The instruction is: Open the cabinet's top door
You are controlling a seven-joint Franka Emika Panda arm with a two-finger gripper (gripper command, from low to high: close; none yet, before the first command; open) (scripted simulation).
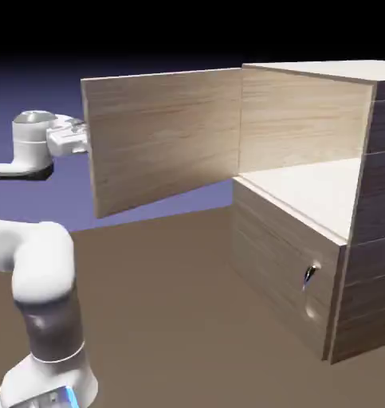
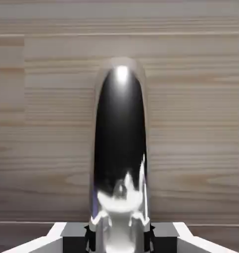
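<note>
Gripper [image 2: 119,239] closed on the handle [image 2: 120,143], a dark, glossy curve on the door's outer face. Door [image 1: 167,139] observed standing wide open at the exterior view's middle, swung out from the cabinet [image 1: 379,199] – its upper compartment exposed. Worktop [image 1: 171,319] plain brown, running beneath arm [image 1: 48,271] and cabinet. Room beyond: blue-violet backdrop [image 1: 171,199] – black along the top.

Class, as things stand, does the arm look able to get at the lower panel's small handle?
Probably not right away: the small handle faces open space, but the hand is at the open door's long handle, so it would likely have to leave that first.
</note>
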